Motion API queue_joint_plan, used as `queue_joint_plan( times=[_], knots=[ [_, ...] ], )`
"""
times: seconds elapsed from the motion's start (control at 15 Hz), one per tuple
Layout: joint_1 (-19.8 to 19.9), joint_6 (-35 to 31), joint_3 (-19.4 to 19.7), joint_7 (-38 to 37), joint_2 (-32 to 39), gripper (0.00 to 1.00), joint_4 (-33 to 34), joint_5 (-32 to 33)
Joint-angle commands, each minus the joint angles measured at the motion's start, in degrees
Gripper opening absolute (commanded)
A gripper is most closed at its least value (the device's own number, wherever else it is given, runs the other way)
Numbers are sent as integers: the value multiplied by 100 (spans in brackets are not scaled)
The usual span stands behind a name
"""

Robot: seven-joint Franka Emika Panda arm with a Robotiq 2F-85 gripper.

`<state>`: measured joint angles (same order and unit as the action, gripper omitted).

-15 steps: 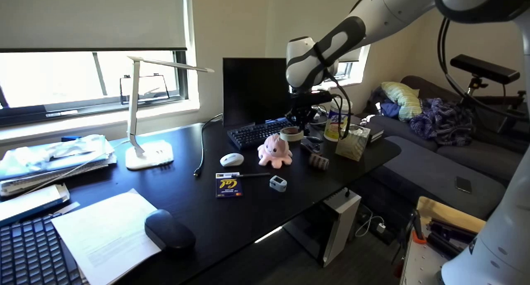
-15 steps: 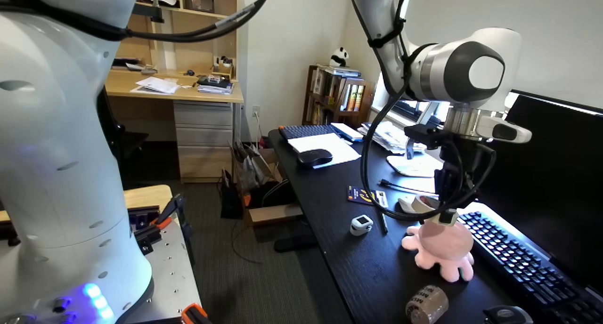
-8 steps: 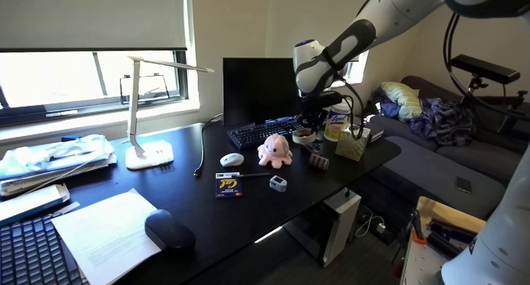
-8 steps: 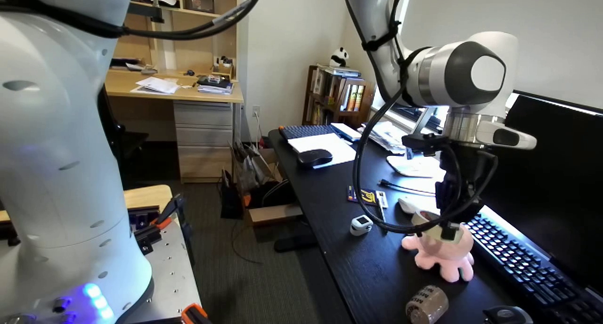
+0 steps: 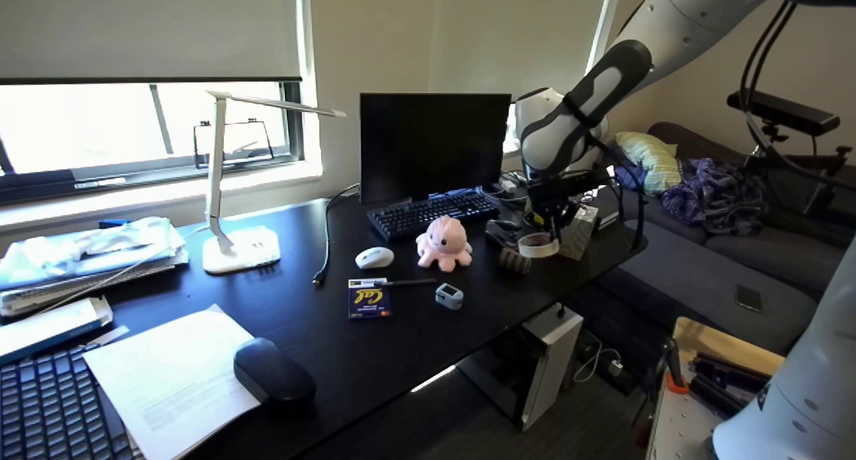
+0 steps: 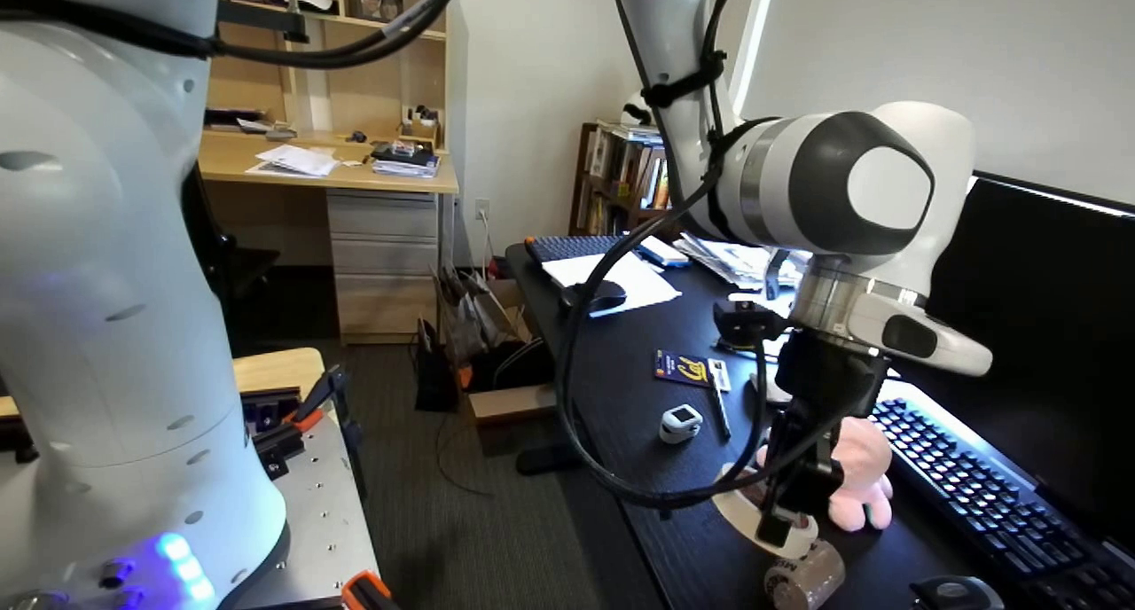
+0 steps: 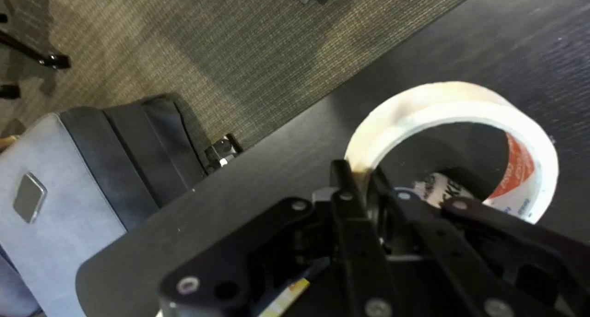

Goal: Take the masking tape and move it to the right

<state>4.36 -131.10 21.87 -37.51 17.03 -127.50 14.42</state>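
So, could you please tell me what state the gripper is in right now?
Gripper: closed, holding the masking tape by one side of its ring.

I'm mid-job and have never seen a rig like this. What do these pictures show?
You have one white robot arm; its black pincer does the grasping. Two viewpoints stand outside, in different places; the close-up is taken from the arm's own wrist. On the dark desk are, among other things, a pink octopus toy, a white mouse, a keyboard and a small printed cylinder. The pincer holds the masking tape by its rim, tilted, seemingly off the desk.
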Motion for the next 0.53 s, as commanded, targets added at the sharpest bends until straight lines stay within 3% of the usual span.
queue_joint_plan(
  times=[0.0, 0.47],
  knots=[
    [353, 11, 24, -512, 133, 4, -156, -333],
    [981, 285, 5, -918, 1213, 4, 535, -1492]
  ],
)
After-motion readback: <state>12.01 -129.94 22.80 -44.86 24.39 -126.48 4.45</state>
